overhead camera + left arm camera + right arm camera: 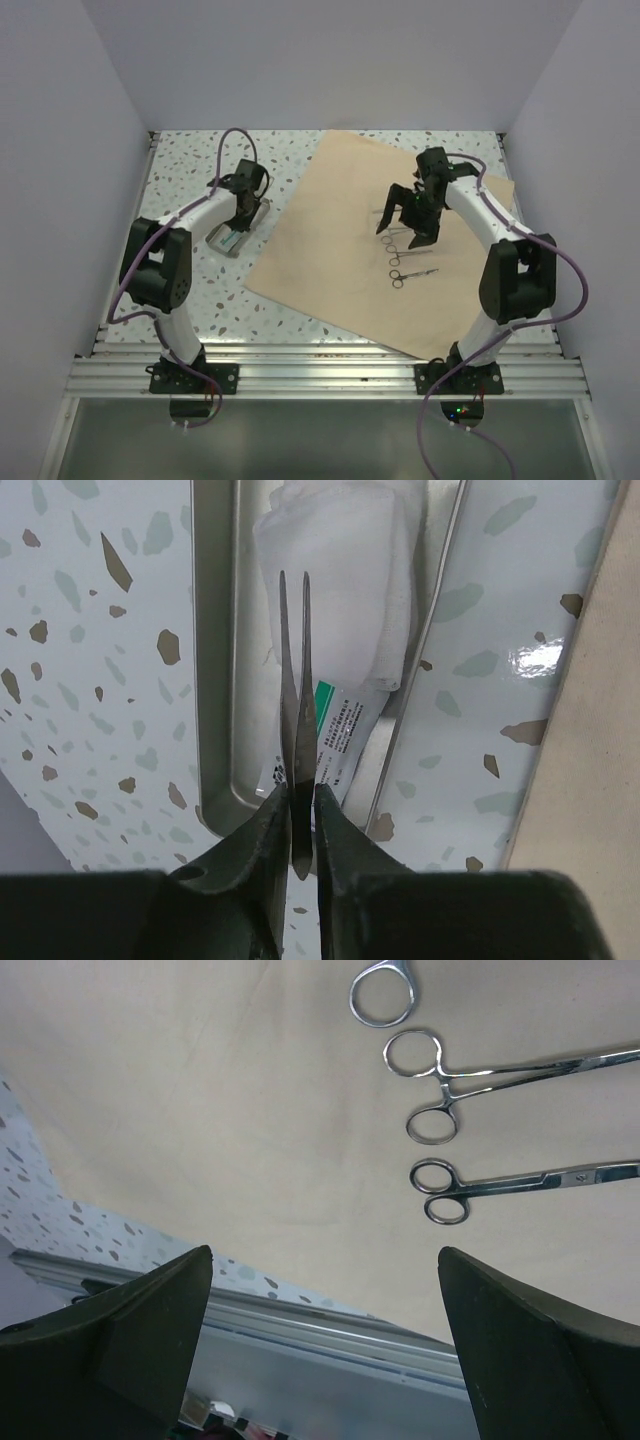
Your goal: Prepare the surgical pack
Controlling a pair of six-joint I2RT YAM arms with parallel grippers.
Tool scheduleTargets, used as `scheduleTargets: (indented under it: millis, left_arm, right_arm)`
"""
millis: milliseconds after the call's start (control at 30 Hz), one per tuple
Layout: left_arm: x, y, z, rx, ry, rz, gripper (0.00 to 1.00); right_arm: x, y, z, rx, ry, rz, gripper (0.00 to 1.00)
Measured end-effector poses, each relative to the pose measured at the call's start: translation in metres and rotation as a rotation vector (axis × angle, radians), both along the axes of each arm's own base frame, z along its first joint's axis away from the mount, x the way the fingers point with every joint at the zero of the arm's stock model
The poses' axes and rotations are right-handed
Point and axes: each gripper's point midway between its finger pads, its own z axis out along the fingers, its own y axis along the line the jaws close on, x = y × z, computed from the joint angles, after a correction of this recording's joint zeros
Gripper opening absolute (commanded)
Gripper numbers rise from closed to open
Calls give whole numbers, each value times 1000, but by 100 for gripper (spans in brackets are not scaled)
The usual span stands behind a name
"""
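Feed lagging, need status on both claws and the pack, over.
Left claw shut on tweezers above tray, gauze inside. Right claw open above wrap sheet, near instruments. Nothing blocking.

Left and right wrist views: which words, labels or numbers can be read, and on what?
White paper packet with a green band, in the small silver rectangular metal tray: printed lines, too small to read.
Thin steel scissors on the large tan wrap sheet: one mark near the pivot, blurred.
Nothing else.
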Motion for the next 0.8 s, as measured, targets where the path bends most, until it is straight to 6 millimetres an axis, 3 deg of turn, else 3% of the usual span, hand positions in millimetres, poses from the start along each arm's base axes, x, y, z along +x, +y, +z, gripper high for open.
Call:
scheduleTargets:
  millis: [33, 133, 167, 367, 467, 567, 667, 800]
  left_arm:
    - [0, 0, -1, 2, 2, -3, 30]
    - [0, 1, -1, 3, 3, -4, 42]
    - [0, 1, -1, 3, 2, -1, 43]
    - [-1, -2, 2, -27, -7, 38, 50]
    - [5, -13, 20, -79, -48, 59, 51]
    - [18, -38, 53, -156, -143, 49, 51]
    - [17, -79, 79, -237, -218, -18, 52]
    - [4, -130, 89, -330, -228, -127, 52]
  right_arm:
    - [2, -3, -3, -4, 11, -17, 98]
    - [5, -12, -10, -20, 36, -70, 93]
    - [5, -15, -14, -22, 45, -100, 88]
    - [-14, -46, -49, -118, 156, -286, 78]
    - [-22, -60, -65, -160, 188, -361, 73]
    - [-19, -67, -71, -179, 185, -420, 72]
    - [-7, -70, -69, -179, 158, -485, 66]
    - [8, -75, -70, -197, 129, -568, 55]
